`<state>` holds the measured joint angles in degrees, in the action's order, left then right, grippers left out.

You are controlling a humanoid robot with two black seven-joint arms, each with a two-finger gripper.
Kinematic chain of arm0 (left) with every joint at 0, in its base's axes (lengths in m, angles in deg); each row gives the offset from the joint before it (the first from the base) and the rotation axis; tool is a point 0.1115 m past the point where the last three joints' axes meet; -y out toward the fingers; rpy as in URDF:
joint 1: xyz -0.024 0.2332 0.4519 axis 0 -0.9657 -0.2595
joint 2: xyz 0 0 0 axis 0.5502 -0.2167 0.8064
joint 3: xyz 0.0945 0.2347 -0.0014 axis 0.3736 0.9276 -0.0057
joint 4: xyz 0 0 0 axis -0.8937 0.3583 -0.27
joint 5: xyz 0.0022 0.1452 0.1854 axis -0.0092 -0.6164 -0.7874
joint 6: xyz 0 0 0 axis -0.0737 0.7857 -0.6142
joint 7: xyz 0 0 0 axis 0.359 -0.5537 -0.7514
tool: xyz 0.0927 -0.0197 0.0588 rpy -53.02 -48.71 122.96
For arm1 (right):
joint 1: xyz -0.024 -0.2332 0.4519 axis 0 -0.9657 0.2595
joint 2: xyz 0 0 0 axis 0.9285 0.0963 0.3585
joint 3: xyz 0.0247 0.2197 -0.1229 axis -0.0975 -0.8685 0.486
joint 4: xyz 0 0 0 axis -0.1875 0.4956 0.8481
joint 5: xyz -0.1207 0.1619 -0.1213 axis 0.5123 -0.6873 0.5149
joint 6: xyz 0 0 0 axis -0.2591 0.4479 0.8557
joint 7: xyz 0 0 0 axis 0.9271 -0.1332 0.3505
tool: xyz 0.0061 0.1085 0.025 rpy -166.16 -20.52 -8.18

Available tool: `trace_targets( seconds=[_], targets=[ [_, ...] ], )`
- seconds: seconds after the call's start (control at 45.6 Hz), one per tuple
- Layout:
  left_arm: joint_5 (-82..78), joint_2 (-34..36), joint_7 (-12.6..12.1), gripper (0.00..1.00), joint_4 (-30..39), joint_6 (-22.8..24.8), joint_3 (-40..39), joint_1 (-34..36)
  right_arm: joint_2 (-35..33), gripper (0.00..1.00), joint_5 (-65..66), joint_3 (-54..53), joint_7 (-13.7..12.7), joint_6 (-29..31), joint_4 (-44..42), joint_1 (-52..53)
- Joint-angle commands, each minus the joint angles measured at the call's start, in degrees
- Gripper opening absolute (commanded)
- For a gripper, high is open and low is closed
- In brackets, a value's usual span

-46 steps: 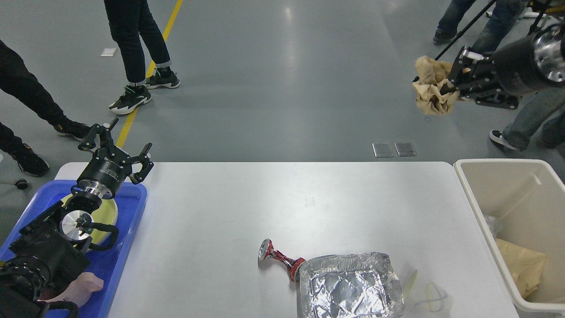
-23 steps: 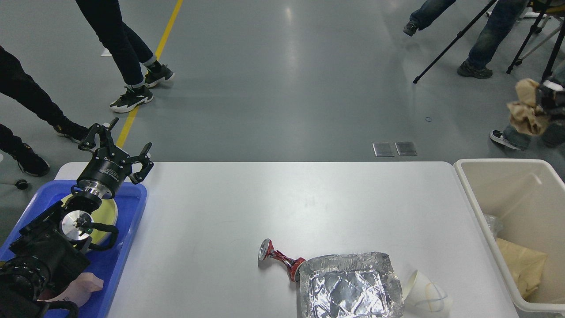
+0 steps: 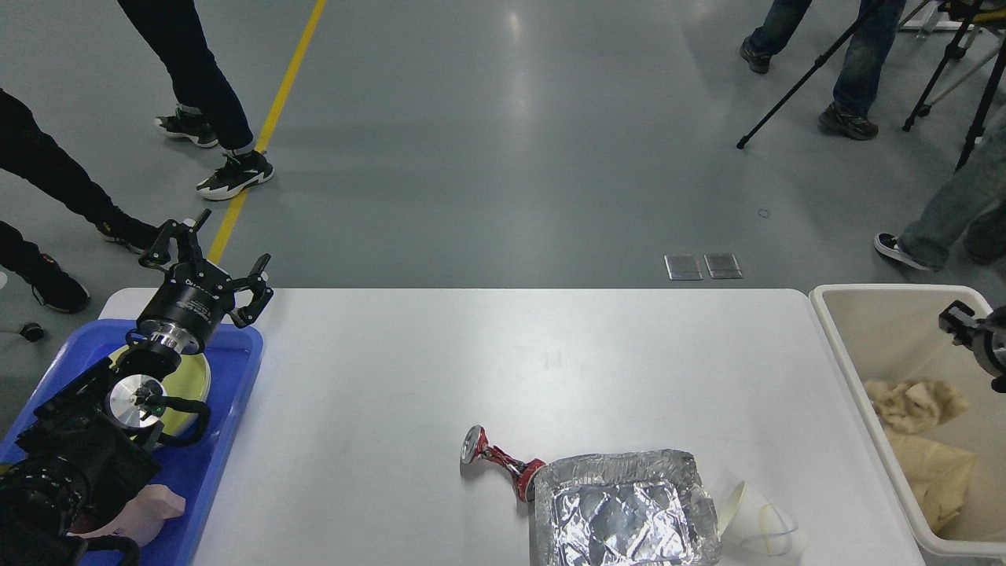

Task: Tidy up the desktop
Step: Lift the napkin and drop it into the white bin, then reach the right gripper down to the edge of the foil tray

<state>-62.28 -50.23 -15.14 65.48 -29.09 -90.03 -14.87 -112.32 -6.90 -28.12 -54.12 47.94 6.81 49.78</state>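
The white desktop point(image 3: 487, 369) fills the middle of the head view. On its near part lie a crushed red can point(image 3: 498, 458), a crumpled foil tray point(image 3: 625, 512) and a tipped white paper cup point(image 3: 756, 525). My left gripper point(image 3: 209, 258) is open and empty, raised over the far corner of the blue tray point(image 3: 224, 428). Only a small part of my right gripper point(image 3: 968, 334) shows at the right edge, over the beige bin point(image 3: 845, 354); its fingers cannot be told apart. A crumpled brown paper ball point(image 3: 916, 402) lies inside the bin.
The blue tray holds a yellow plate point(image 3: 192, 377) and a pink object point(image 3: 149, 507) under my left arm. More brown paper point(image 3: 939, 475) lies in the bin. People's legs and tripods stand on the floor beyond the table.
My right arm swung right and down over the bin. The brown paper ball it held now lies in the bin. The paper cup has not moved. The left arm has not moved.
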Motion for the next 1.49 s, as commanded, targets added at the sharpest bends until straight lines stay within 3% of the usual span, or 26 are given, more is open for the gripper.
trace_targets(
  seconds=[0.0, 0.11, 0.241, 0.592, 0.833, 1.008, 1.271, 1.468],
  targets=[
    [0.0, 0.0, 0.0, 0.96, 0.0, 0.0, 0.0, 0.0, 0.3, 1.0, -0.1, -0.5, 0.0, 0.0, -0.5, -1.1],
    [0.0, 0.0, 0.0, 0.96, 0.0, 0.0, 0.0, 0.0, 1.0, 1.0, -0.1, -0.5, 0.1, 0.8, 0.5, 1.2],
    [0.1, 0.0, 0.0, 0.96, 0.0, 0.0, 0.0, 0.1, 1.4, 1.0, -0.3, 1.8, 0.1, 4.2, 6.6, 11.6],
    [0.1, -0.1, 0.0, 0.96, 0.0, 0.0, 0.0, 0.0, 2.0, 1.0, -0.5, 11.5, 0.2, 23.9, 28.4, 46.7],
    [0.0, 0.0, 0.0, 0.96, 0.0, 0.0, 0.0, 0.0, 2.5, 1.0, -0.4, 11.5, 0.2, 37.8, 33.3, 64.7],
    [0.1, 0.0, 0.0, 0.96, 0.0, 0.0, 0.1, 0.0, 4.2, 1.0, 0.1, 11.3, 0.2, 39.9, 33.3, 63.8],
    [0.0, 0.0, 0.0, 0.96, 0.0, 0.0, 0.1, 0.0, 6.9, 0.94, 1.2, 8.8, 0.2, 37.7, 33.1, 49.1],
    [0.0, 0.0, 0.0, 0.96, 0.0, 0.0, 0.1, 0.0, 11.4, 0.94, 14.8, 2.8, 0.1, 35.0, 32.5, 36.4]
  ],
)
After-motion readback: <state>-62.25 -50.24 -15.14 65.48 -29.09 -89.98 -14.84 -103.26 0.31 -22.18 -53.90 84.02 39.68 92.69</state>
